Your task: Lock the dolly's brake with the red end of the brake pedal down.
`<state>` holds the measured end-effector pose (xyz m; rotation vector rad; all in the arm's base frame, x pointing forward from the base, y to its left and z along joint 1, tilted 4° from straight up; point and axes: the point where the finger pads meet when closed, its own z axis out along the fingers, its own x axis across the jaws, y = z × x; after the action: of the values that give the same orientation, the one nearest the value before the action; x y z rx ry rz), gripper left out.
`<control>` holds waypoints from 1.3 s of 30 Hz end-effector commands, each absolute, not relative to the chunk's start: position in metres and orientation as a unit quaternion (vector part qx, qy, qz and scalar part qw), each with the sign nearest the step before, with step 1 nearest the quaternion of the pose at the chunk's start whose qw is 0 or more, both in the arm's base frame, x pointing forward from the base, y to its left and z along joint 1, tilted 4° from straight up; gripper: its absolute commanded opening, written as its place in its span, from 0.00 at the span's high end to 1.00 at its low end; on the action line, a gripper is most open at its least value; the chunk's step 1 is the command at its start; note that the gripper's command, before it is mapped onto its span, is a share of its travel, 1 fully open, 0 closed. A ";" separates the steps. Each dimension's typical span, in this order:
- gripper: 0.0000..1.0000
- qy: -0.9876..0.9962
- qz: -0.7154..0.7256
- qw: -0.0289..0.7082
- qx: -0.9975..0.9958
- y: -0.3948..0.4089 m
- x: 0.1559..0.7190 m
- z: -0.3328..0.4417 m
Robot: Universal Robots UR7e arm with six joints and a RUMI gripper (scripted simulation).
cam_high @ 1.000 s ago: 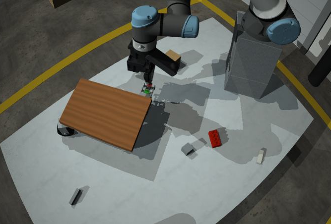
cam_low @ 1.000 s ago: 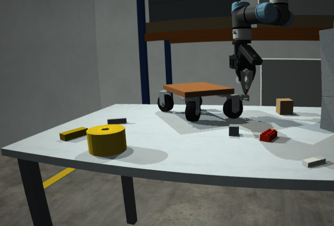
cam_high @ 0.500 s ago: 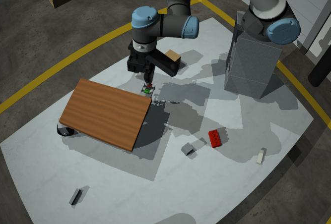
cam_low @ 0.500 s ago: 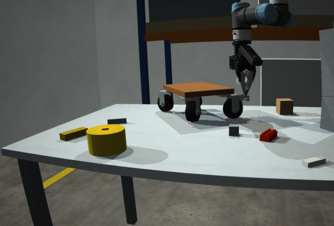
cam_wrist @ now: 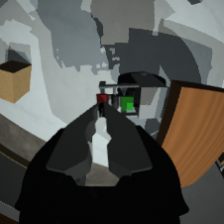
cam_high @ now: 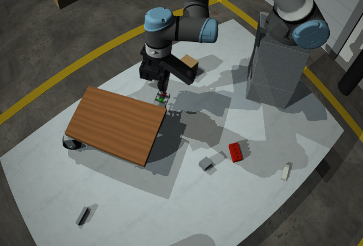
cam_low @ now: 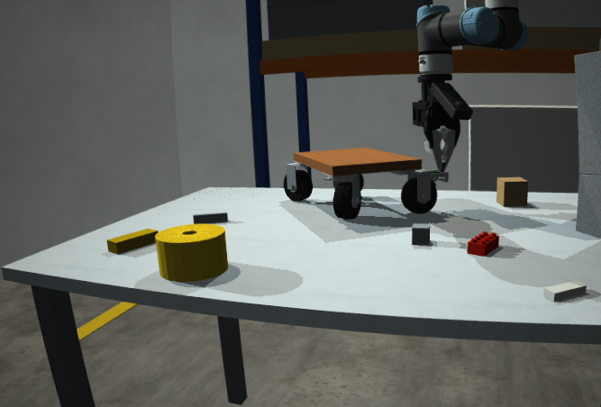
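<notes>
The dolly [cam_high: 116, 124] has a brown wooden deck and black casters and stands on the white table; it also shows in the exterior view [cam_low: 357, 160]. At its far right corner a caster [cam_low: 419, 194] carries a brake pedal with a red end [cam_wrist: 102, 98] and a green end [cam_wrist: 128, 104]. The pedal shows in the top view [cam_high: 161, 97] too. My gripper [cam_wrist: 102, 103] is shut and empty, pointing down, its tips right at the red end. It shows in the top and exterior views [cam_high: 162, 86] [cam_low: 441, 165].
A tan cube [cam_high: 189, 63] sits behind the gripper. A red brick [cam_high: 235, 151], a small grey block [cam_high: 205, 164] and a white block [cam_high: 285, 171] lie to the right. A grey pedestal [cam_high: 277, 72] holds the arm's base. A yellow cylinder [cam_low: 191, 251] stands near the front.
</notes>
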<state>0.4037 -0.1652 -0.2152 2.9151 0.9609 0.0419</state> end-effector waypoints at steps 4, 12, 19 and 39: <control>1.00 0.312 0.014 0.036 0.949 -0.166 0.405 -0.218; 1.00 0.313 0.014 0.035 0.949 -0.165 0.403 -0.212; 1.00 0.313 0.014 0.035 0.949 -0.163 0.402 -0.190; 1.00 0.313 0.014 0.035 0.949 -0.160 0.399 -0.134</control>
<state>0.4020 -0.1632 -0.1455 2.9086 0.9577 0.0488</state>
